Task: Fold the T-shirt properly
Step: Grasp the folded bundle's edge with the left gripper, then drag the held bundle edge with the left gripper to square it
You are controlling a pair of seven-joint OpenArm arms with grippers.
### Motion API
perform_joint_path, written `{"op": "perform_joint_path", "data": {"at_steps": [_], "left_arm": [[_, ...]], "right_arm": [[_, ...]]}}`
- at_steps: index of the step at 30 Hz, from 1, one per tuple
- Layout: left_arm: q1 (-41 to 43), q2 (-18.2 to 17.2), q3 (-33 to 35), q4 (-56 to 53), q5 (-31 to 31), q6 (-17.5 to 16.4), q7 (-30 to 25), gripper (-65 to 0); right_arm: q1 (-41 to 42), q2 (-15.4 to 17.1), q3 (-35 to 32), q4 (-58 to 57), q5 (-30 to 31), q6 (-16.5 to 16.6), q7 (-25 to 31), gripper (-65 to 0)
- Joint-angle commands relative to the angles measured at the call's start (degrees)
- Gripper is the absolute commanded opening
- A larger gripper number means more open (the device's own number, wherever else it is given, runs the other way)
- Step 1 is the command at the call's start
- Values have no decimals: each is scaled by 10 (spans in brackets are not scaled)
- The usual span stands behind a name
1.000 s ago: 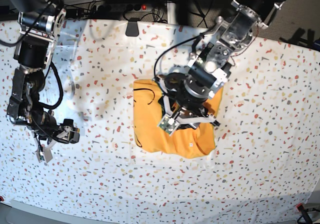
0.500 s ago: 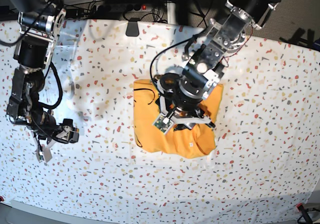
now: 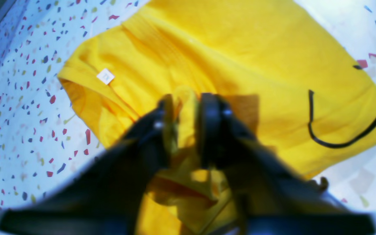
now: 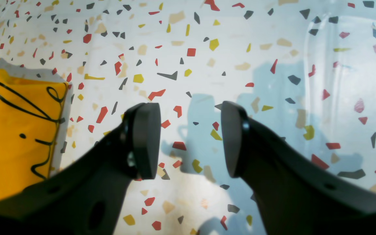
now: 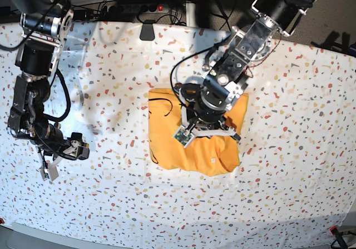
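Since a second ago the left gripper (image 3: 186,107) has moved straight down at the orange-yellow cotton T-shirt (image 5: 167,132) in the base view and pinched down; its jaws were spread then, now they're narrow, with a raised ridge of yellow fabric clamped between the black fingers (image 3: 212,117). Right arm hasn't shifted.

Left wrist view: cloth bunches up between and just below the jaws. A small white square label (image 3: 105,76) sits on a folded hem up and left of the pincer. Black curved line print (image 3: 344,130) is to the right of it, near the shirt's edge. Shirt fills most of the frame beyond the jaw tips.

Shirt is lying as a roughly rectangular folded bundle mid-table on the white terrazzo-speckled tablecloth (image 5: 289,165), directly under the left arm.

Right gripper (image 4: 190,140): jaws wide apart, nothing between them, only speckled cloth showing through the gap. It hangs over bare cloth, well apart from the shirt; the shirt's edge with black squiggle marks (image 4: 31,107) is off to the left of that pincer in the right wrist view. In the base view the right gripper (image 5: 49,168) is at the far left side of the table.
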Motion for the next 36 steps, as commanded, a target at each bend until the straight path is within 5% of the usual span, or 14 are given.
{"op": "perform_joint_path", "data": {"at_steps": [1,15,22,36], "left_arm": [[-13,4,-1,11,16,4,-3,-650],[-13,4,-1,78,175,45,166,-650],[-13,-5,-1,78,185,55,242,-650],[-12,-21,-1,78,185,174,314,-650]], "right_arm": [[18,9,2,11,9,2,11,-352],[18,9,2,11,9,2,11,-352],[18,9,2,11,9,2,10,-352],[18,9,2,11,9,2,11,-352]]}}
